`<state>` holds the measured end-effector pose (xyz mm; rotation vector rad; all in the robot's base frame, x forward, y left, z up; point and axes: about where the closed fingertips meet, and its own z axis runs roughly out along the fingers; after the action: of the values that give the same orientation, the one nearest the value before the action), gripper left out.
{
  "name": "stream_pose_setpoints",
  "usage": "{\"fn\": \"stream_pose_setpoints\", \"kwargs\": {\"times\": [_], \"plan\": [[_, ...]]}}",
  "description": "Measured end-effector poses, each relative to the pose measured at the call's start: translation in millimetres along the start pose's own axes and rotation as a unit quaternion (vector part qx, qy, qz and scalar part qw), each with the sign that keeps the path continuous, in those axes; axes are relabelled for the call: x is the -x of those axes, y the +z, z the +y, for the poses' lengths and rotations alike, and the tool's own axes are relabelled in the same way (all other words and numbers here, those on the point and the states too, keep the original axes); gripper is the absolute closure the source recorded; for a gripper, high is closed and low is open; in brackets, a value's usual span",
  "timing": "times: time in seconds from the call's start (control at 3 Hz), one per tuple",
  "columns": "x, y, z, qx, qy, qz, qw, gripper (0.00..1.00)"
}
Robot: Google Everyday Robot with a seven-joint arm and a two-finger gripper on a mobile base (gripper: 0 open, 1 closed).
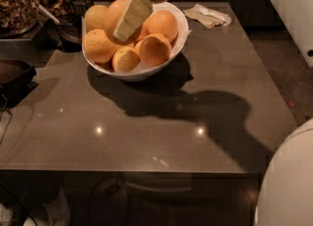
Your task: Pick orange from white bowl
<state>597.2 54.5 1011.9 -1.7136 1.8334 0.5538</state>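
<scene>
The white bowl [146,72] stands at the far middle of the dark table and holds several oranges. Large ones lie at the left [99,45], front right [155,49] and back right [163,24]; a smaller one [125,58] lies at the front. My gripper [130,20] reaches down from the top of the camera view into the bowl. It sits against the back middle orange [112,18], between that one and the back right one. Its cream tip hides part of the fruit behind it.
A crumpled napkin [210,15] lies right of the bowl at the table's back. Dark containers with brown food [14,5] and a black tray [14,76] crowd the left edge. My white body [288,181] fills the lower right corner.
</scene>
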Motion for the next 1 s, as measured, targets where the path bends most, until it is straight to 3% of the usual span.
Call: {"fn": "stream_pose_setpoints", "kwargs": {"times": [0.33,1.0], "plan": [[-1.4,-5.3,20.1,-0.006,0.012,-0.005,0.9999,1.0],[-14.0,-23.2,85.5,-0.06,0.066,-0.004,0.996,1.0]]}}
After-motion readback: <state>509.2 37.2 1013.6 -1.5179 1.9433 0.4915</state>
